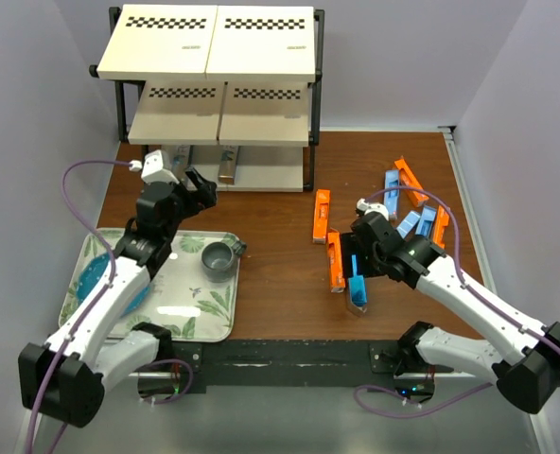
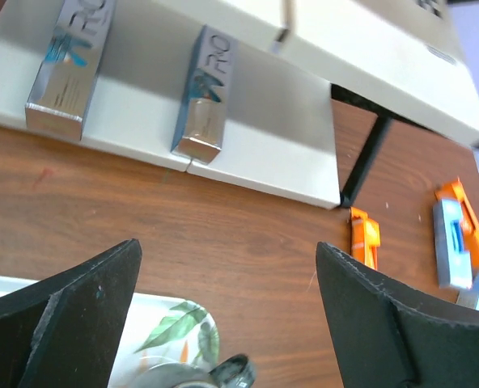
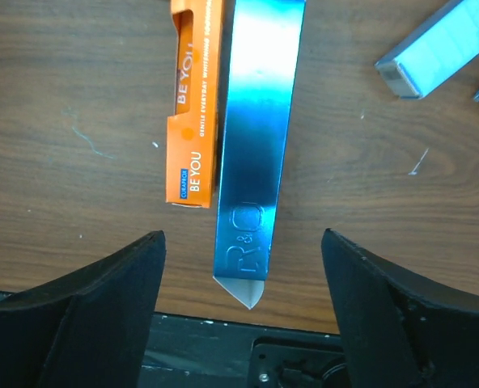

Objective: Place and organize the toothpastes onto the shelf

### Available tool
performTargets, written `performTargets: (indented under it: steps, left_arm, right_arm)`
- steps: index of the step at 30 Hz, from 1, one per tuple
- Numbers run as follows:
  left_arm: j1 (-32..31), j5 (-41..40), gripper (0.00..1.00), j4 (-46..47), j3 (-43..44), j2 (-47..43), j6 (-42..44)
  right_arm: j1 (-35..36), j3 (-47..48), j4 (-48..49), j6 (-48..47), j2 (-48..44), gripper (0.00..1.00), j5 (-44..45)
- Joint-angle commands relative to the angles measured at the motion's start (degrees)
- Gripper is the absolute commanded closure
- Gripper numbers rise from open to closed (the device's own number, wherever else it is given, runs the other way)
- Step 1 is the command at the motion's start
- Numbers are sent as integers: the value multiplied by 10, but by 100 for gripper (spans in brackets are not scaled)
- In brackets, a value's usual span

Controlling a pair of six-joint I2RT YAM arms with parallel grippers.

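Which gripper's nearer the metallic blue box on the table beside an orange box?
Right. Right gripper hangs over the metallic blue box; left gripper is off by the shelf.

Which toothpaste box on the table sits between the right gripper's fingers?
The shiny metallic blue box, lying flat beside an orange box; the open right gripper flanks its near end.

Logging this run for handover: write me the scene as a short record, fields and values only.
shelf: three tiers
on bottom board: two shiny metallic boxes, side by side, apart
left gripper: open, empty, facing the bottom board
right gripper: open, straddling metallic blue box
metallic blue box: flat on table, not gripped
orange box: right alongside it
loose boxes: orange and light blue, on the table's right side
tray: holds grey cup, blue plate
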Motion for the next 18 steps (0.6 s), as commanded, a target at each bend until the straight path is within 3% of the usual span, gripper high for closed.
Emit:
performTargets:
  steps: [1,9,18]
  left_arm:
    - [3,66,5,28,-19,-51,89]
    - [-36,78,3,-1,-25,-87,156]
    - [-103,72,3,-2,-21,-85,199]
  right_arm:
    - [-16,-34,31,29,3,22,-48]
    - [-18,-133,88,107,-44,31,-80]
    - [-18,-218,137,135,-112,31,-88]
